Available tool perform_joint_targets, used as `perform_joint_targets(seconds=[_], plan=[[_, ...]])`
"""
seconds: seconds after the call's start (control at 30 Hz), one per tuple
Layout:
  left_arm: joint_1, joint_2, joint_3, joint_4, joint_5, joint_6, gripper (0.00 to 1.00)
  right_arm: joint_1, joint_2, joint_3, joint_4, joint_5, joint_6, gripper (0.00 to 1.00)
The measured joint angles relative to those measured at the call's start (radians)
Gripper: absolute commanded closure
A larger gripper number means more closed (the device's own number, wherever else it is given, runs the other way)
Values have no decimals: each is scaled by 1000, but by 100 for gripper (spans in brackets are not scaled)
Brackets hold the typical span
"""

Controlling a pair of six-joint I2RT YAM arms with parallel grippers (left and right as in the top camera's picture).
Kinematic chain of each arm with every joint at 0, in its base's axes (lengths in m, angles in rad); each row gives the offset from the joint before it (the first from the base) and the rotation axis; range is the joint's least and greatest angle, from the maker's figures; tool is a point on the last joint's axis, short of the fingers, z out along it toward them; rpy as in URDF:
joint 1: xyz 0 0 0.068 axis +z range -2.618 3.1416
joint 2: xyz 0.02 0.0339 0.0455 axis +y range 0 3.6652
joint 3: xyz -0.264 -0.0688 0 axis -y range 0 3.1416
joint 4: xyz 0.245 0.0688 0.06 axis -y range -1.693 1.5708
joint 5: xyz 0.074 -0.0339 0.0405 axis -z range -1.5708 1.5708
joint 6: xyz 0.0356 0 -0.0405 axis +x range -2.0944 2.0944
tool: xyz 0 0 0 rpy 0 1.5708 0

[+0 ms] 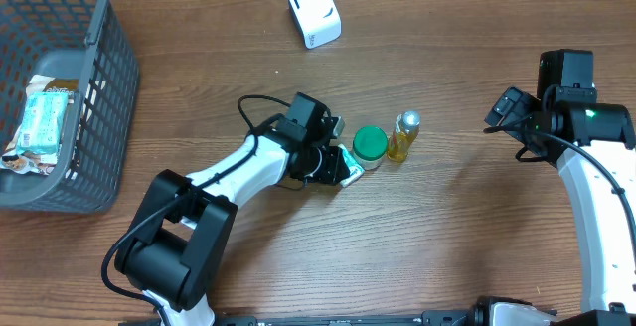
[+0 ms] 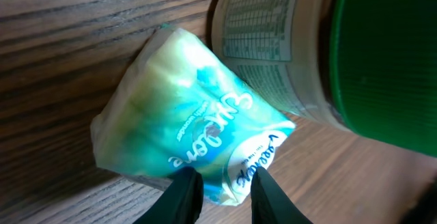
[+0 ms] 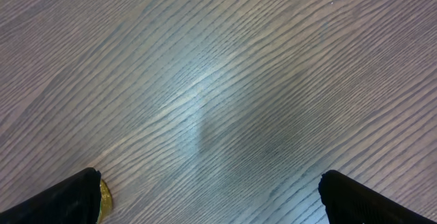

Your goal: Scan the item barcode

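A soft teal-and-white tissue packet (image 2: pixel 184 121) lies on the wooden table against a jar with a green lid (image 1: pixel 370 145). My left gripper (image 2: pixel 222 176) has its black fingers pinched on the packet's near corner; from above, the left gripper (image 1: pixel 343 167) covers most of the packet. The jar, with its printed label (image 2: pixel 266 39), fills the upper right part of the left wrist view. A white scanner (image 1: pixel 314 12) stands at the table's far edge. My right gripper (image 1: pixel 507 112) hovers open over bare wood at the right, nothing between its fingers (image 3: pixel 68 197).
A small yellow bottle (image 1: pixel 403 135) stands right of the jar; a sliver of the yellow bottle (image 3: pixel 104 195) shows beside my right gripper's left finger. A grey basket (image 1: pixel 99 117) at the far left holds a wrapped packet (image 1: pixel 45 117).
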Motion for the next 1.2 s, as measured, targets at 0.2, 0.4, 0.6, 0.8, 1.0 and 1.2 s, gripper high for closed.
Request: perform_joint_targets(seconds=[0.2,0.4,0.6,0.8,1.0,1.2], plan=[[8,0,18,-86,-105,19,76,0,0,0,0,0,0,0],[51,0,114,-267,-252,92,73,0,0,0,0,0,0,0],[54,0,204,-363,-338,146,73,0,0,0,0,0,0,0],[43,0,211,-350,-298,150,72,0,0,0,0,0,0,0],[-16,0,212,-290,-277,138,75,0,0,0,0,0,0,0],[-45,0,212,-257,-274,82,84,0,0,0,0,0,0,0]])
